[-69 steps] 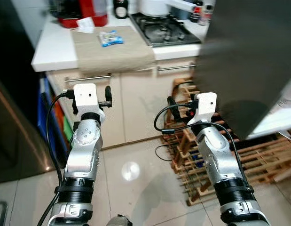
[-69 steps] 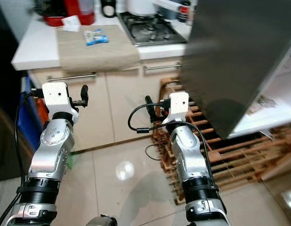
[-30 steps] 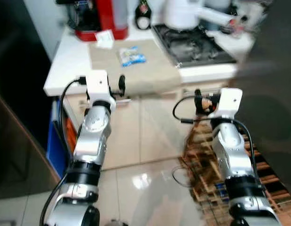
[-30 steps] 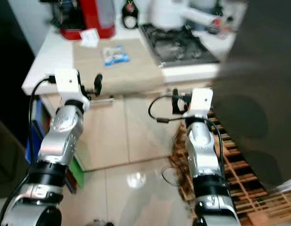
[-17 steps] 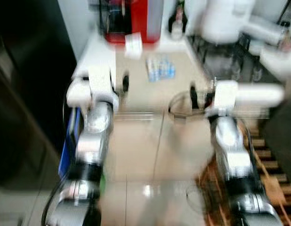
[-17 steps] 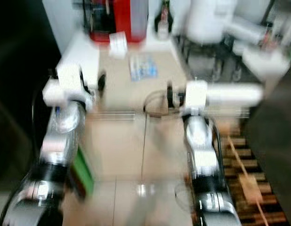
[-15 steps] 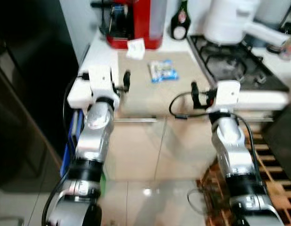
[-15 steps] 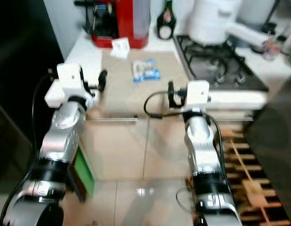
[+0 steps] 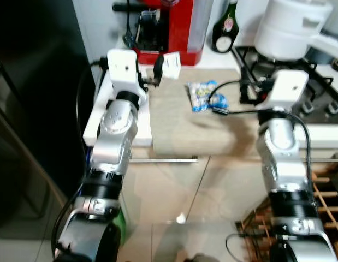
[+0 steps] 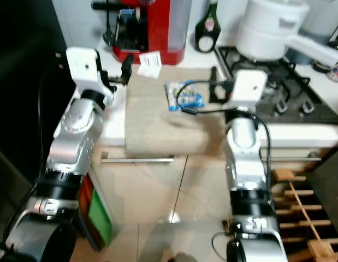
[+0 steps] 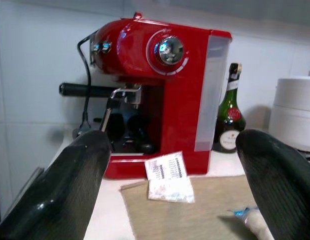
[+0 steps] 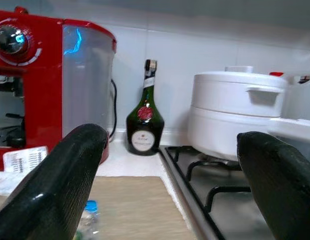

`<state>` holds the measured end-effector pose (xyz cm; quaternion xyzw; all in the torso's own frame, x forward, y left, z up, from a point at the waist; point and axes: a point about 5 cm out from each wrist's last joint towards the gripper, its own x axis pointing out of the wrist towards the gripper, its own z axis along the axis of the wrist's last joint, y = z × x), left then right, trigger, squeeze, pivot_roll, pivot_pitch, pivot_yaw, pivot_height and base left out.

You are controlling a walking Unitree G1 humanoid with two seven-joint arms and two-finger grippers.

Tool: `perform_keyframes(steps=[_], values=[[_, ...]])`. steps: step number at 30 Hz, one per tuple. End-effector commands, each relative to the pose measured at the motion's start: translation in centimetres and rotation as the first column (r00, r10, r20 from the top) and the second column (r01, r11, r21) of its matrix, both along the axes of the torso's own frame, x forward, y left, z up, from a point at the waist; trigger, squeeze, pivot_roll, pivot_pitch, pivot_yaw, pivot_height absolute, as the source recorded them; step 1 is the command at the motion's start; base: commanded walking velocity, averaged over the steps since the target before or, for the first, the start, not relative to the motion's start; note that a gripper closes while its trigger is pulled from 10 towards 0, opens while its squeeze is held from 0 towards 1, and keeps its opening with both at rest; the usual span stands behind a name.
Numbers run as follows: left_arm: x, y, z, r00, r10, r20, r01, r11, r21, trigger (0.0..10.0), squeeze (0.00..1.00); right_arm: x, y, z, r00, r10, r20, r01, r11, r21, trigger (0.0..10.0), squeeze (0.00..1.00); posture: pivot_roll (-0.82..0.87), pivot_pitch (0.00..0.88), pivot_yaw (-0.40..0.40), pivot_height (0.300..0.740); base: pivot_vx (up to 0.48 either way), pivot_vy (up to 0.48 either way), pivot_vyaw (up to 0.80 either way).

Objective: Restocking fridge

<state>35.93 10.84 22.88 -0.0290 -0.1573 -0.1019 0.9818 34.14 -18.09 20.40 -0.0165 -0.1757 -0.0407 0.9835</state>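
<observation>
Fingers wide on left gripper [image 11: 172,185] and right gripper [image 12: 167,187], the right one near packet [image 9: 202,95] on mat [image 9: 185,123].

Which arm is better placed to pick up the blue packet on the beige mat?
Probably the right. The right pincer hangs open just beside the blue packet on the mat, while the left pincer, also open, sits farther off near the red coffee machine.
</observation>
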Motion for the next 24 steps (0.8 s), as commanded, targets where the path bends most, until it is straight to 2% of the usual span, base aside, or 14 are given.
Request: perform_keyframes(steps=[1,7,14,18,19,21,22,24], values=[[-0.1,-0.3,0.1,1.0,-0.016,0.003,0.016,1.0,0.001,10.0,0.0,0.1,0.5,-0.2,1.0,0.017,-0.022,-0.017,1.0,0.01,10.0,1.0,-0.11,0.0,0.002,0.74,0.379,-0.289,0.0],[-0.4,-1.3,-0.4,0.999,-0.047,-0.017,0.047,0.999,0.011,10.0,0.0,-0.2,1.1,-0.9,0.998,0.036,-0.047,-0.035,0.999,0.016,10.0,1.0,-0.12,0.0,0.007,0.74,0.38,-0.288,0.0],[-0.3,-1.5,-0.5,0.997,-0.07,-0.021,0.07,0.998,0.001,10.0,0.0,-0.5,1.4,-1.2,0.997,0.047,-0.057,-0.047,0.999,0.009,10.0,1.0,-0.12,0.0,0.007,0.74,0.379,-0.289,0.0],[0.0,-1.7,-0.5,0.997,-0.061,-0.041,0.062,0.998,0.007,10.0,0.0,-0.5,1.3,-1.3,0.997,0.048,-0.061,-0.048,0.999,0.006,10.0,1.0,-0.13,0.0,0.007,0.74,0.322,0.0,0.0],[0.2,-1.8,-0.8,0.992,-0.09,-0.089,0.086,0.995,-0.046,10.0,0.0,-0.6,1.3,-1.3,0.997,0.047,-0.063,-0.047,0.999,0.005,10.0,1.0,-0.13,0.0,0.009,0.74,0.0,0.0,0.0],[0.2,-1.8,-0.8,0.989,-0.105,-0.103,0.097,0.992,-0.078,10.0,0.0,-0.6,1.2,-1.3,0.997,0.047,-0.063,-0.047,0.999,0.005,10.0,1.0,-0.13,0.0,0.01,0.74,0.0,0.0,0.0],[0.2,-2.3,-1.0,0.969,-0.196,-0.151,0.175,0.974,-0.141,10.0,0.0,-0.7,1.2,-1.3,0.997,0.045,-0.065,-0.045,0.999,0.005,10.0,1.0,-0.13,0.0,0.011,0.74,0.0,0.0,0.0],[0.2,-2.5,-1.0,0.959,-0.233,-0.164,0.206,0.964,-0.167,10.0,0.0,-0.7,1.2,-1.3,0.997,0.044,-0.066,-0.044,0.999,0.006,10.0,1.0,-0.13,0.0,0.012,0.74,0.0,0.0,0.0]])
